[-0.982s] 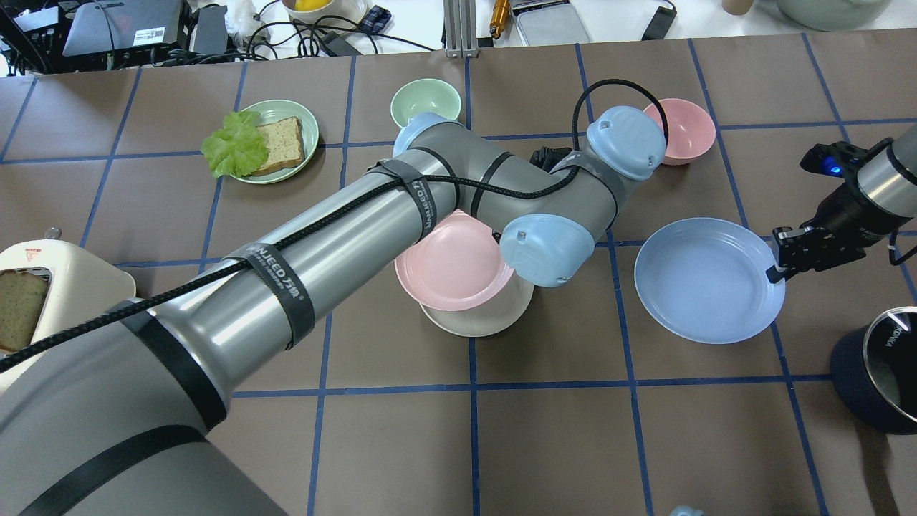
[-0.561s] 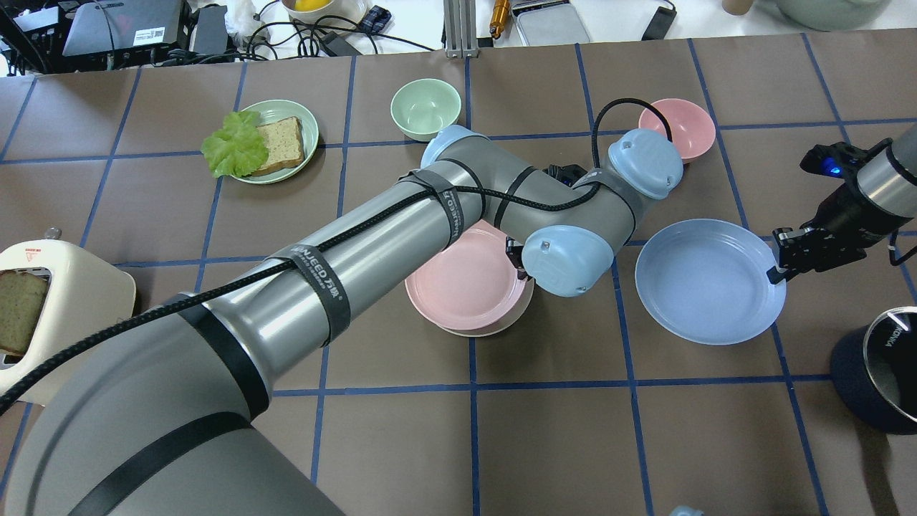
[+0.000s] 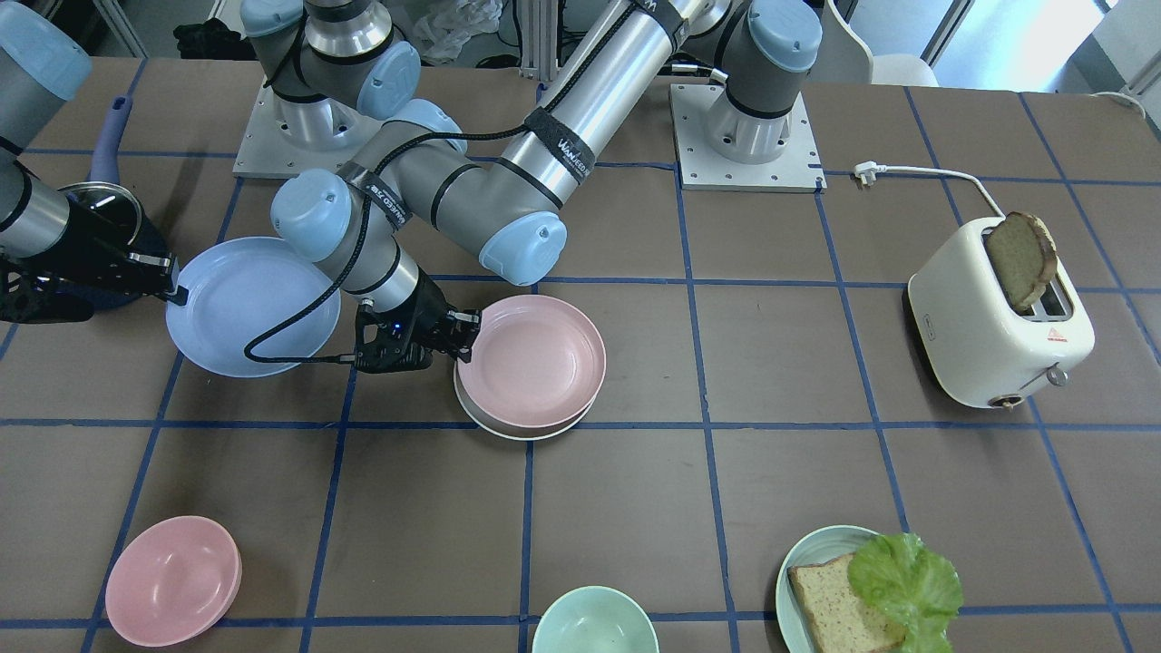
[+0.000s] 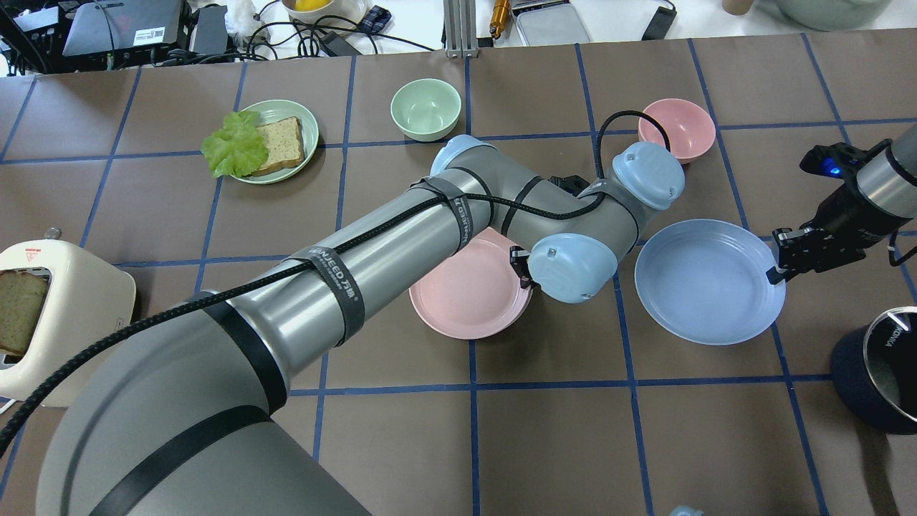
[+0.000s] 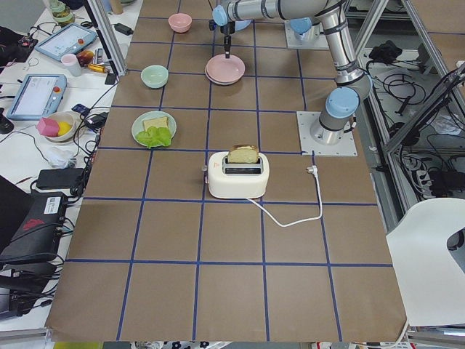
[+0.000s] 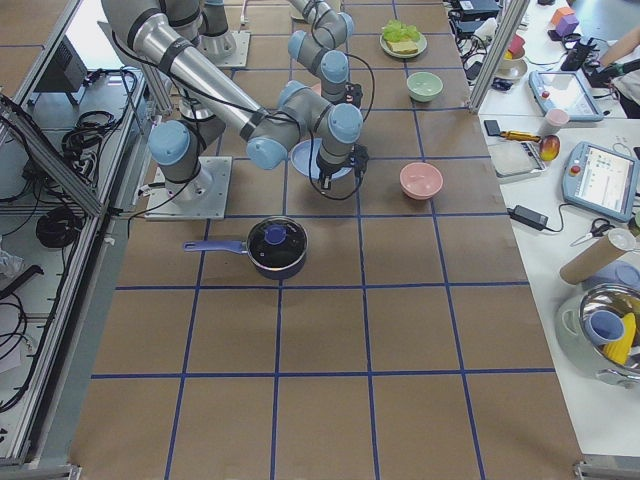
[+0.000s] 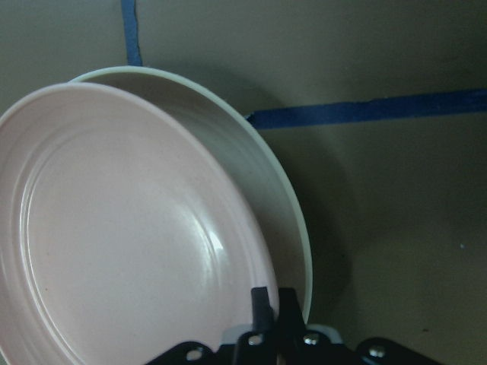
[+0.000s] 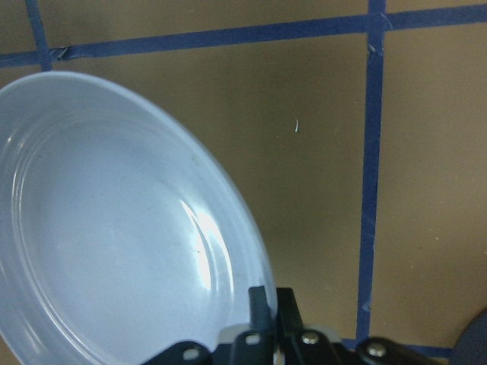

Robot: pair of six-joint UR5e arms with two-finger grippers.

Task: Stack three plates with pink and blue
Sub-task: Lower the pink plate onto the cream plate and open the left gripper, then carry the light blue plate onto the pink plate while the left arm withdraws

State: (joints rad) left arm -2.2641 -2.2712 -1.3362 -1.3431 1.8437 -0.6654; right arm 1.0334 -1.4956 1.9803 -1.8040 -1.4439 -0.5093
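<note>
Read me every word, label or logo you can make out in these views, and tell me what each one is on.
"WANJEED", followed by characters too small to read: black strap around the left arm.
"KONKA", as best it reads: pot lid.
Small red mark on the toaster: too small to read.

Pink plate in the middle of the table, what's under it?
A cream-white plate lies under the pink plate; only its rim shows along one side. Its middle is covered.
</note>
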